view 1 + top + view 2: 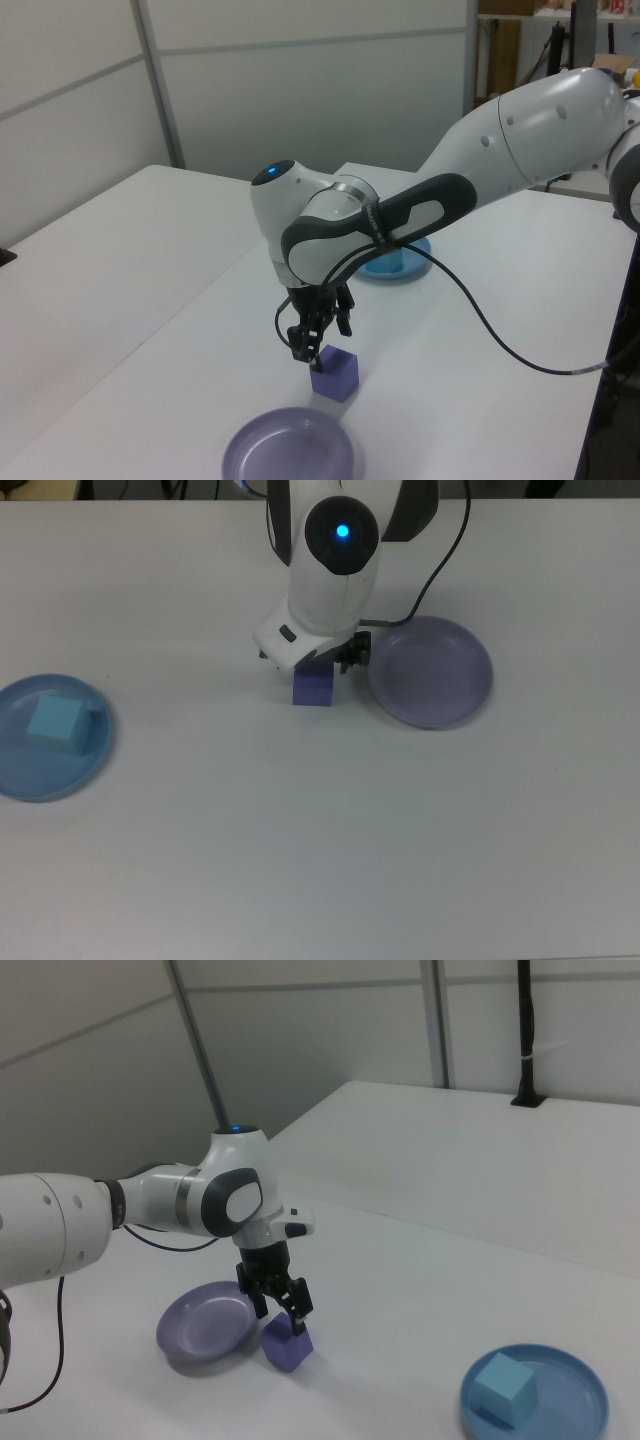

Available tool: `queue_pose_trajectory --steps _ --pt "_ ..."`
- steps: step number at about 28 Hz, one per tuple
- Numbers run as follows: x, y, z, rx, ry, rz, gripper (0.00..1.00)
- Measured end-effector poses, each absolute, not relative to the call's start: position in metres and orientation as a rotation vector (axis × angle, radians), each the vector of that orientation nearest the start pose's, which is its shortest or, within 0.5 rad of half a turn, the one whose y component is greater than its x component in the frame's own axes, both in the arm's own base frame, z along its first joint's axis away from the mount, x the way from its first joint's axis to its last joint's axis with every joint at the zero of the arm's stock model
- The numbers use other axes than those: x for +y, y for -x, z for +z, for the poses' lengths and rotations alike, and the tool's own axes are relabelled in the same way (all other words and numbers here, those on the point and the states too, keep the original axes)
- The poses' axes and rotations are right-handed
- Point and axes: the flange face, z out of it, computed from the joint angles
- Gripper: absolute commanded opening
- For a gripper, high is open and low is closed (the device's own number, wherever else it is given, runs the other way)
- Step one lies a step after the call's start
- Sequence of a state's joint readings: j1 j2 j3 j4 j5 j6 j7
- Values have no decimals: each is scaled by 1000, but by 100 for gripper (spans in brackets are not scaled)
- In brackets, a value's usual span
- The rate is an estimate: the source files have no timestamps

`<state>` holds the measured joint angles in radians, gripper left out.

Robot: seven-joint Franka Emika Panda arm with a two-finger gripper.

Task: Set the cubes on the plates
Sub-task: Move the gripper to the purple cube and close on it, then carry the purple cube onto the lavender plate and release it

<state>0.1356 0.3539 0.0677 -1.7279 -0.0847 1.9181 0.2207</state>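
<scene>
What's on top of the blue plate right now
One light cyan cube sits on the blue plate, nothing else. The arm hides most of that plate in the left view.

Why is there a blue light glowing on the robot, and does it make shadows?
Top view: the arm's blue light glows brightly; soft shadow beside the purple cube. Left view: the light looks dimmer. Right view: a faint shadow lies under the purple plate. Why it glows isn't shown.
</scene>
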Motion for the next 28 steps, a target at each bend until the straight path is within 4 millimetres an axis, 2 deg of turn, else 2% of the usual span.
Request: queue_pose_trajectory --steps 5,12,14,15,16,18,19,22,28 --pt "114 -618 359 -19 3221 260 100" --pt "120 -610 344 -39 3222 283 99" --pt "122 -609 342 -44 3222 285 88" --pt "123 -609 341 -45 3222 283 69" --pt "123 -609 340 -44 3221 277 57" --pt "123 -609 339 -40 3221 271 41" --pt "123 -609 338 -37 3221 269 27" --pt "123 -610 338 -18 3222 263 14" --pt "124 -610 342 8 3223 250 12"
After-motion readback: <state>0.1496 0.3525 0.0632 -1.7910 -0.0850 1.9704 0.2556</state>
